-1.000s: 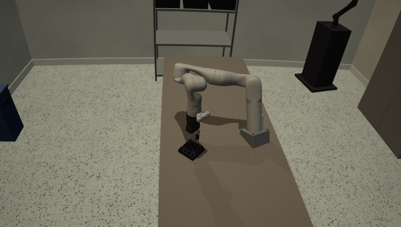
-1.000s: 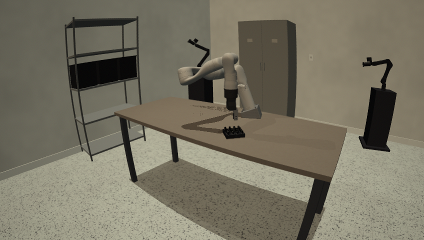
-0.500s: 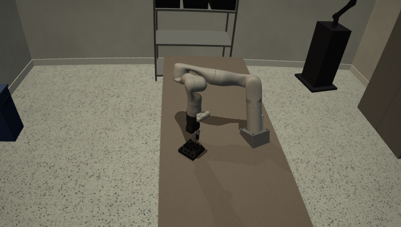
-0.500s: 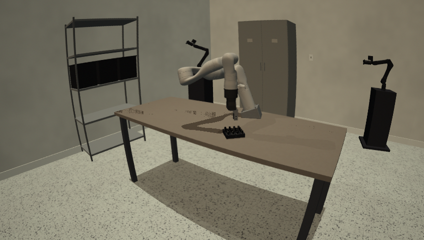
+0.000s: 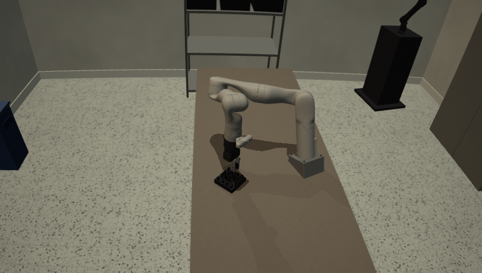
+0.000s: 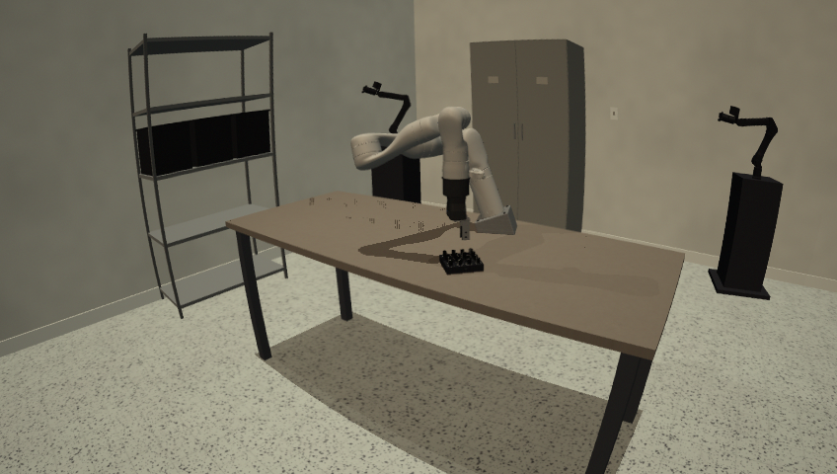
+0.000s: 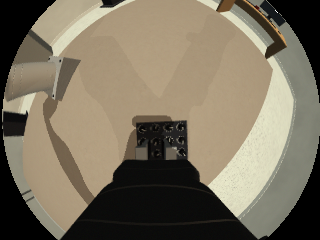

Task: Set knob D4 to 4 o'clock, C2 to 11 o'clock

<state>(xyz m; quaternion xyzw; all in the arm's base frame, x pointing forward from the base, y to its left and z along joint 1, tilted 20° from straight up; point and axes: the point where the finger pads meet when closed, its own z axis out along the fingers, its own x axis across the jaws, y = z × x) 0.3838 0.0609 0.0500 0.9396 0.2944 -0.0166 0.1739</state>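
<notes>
black knob box (image 5: 228, 181) (image 6: 462, 264) (image 7: 162, 134) on a brown worktop (image 5: 233, 230) (image 6: 528, 293) (image 7: 165, 50), jaws (image 5: 236, 164) (image 6: 464, 230) above it, partly spread, pinching nothing

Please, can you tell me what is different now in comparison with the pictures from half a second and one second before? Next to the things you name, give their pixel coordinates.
The arm and the gripper have moved down slightly, the black arms on the stands have moved too, and nothing was visibly taken hold of or let go. The knob box (image 5: 228, 180) (image 6: 462, 262) (image 7: 162, 131) looks the same. The knob lines are too small to compare.
</notes>
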